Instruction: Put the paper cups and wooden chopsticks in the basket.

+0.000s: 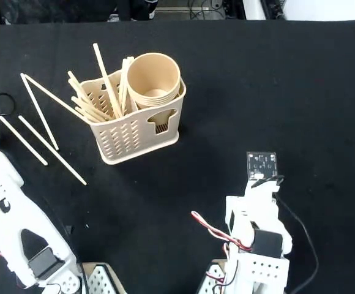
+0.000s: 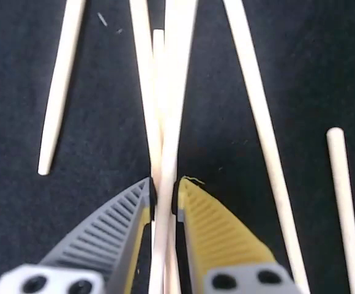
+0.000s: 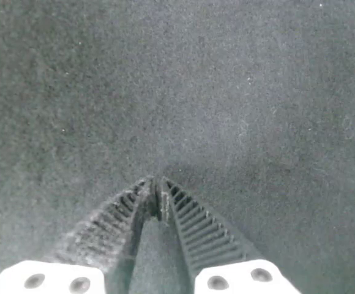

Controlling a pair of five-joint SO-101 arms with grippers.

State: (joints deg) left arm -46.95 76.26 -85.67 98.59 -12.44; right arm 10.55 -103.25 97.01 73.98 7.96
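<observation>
High view: the basket (image 1: 134,131) is a cream plastic crate with slotted walls and a cut-out handle, standing on the black counter (image 1: 275,92) toward its far left part. A stack of tan paper cups (image 1: 159,73) sits upright in the end of the basket nearer the counter's middle. A bundle of pale wooden chopsticks (image 1: 107,79) leans in the other end, their tips fanning up and out over the rim toward the left edge.

More loose chopsticks (image 1: 52,150) lie flat on the counter between the basket and the left edge, crossing at shallow angles. One of them runs up to touch the basket's rim.

In the left wrist view, the left claw (image 2: 164,196) is clenched around a gripped chopstick (image 2: 172,110), which passes straight between the grey and yellow fingers. A second, thinner stick lies against it, and I cannot tell whether that one is pinched too. Further sticks lie on either side, close but apart from the fingers.

In the right wrist view, the right claw (image 3: 159,187) is clenched on nothing, its toothed tips meeting just above bare counter.

The white right arm (image 1: 257,226) sits near the front edge, well apart from the basket. The left arm (image 1: 12,220) runs along the left edge, beside a black cable loop (image 1: 5,94).
</observation>
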